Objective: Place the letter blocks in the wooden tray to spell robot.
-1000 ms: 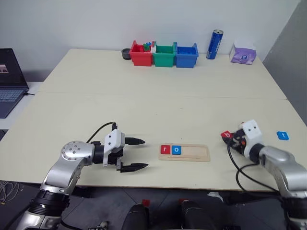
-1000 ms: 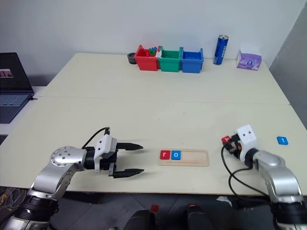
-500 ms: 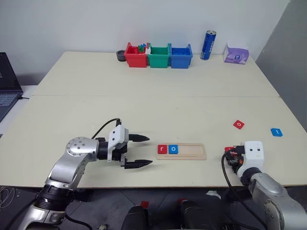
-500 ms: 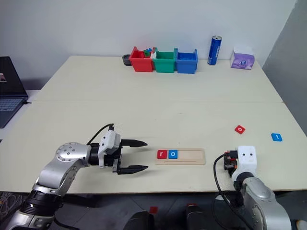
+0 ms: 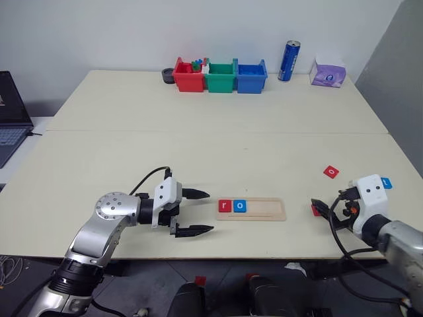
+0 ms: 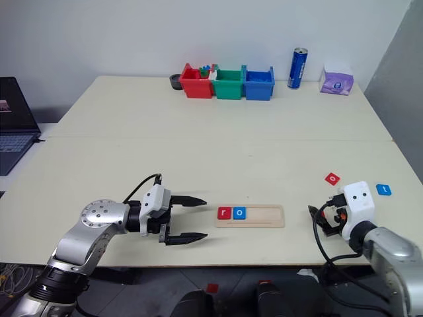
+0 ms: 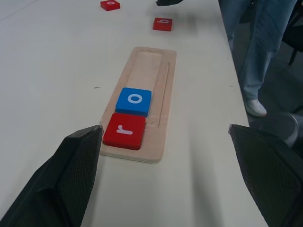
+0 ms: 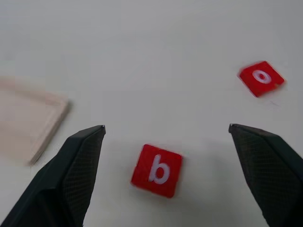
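The wooden tray (image 5: 263, 210) lies near the table's front edge with a red r block (image 5: 225, 206) and a blue o block (image 5: 240, 206) at its left end. My left gripper (image 5: 207, 211) hovers open just left of the tray, pointing at it. A red b block (image 8: 157, 170) lies flat on the table right of the tray, below and between the spread fingers of my open right gripper (image 8: 166, 126), untouched. A red o block (image 5: 331, 172) and a blue t block (image 5: 386, 183) lie farther right.
Red (image 5: 188, 74), green (image 5: 220, 74) and blue (image 5: 251, 74) bins stand at the far edge, with a blue can (image 5: 289, 51) and a purple tissue pack (image 5: 328, 74) to their right. A laptop (image 5: 10, 112) sits far left. A person's legs (image 7: 251, 47) stand by the table.
My right gripper has opened and let go of the red b block, which now lies on the table, and the hand has drawn back and up. The head camera shifted.
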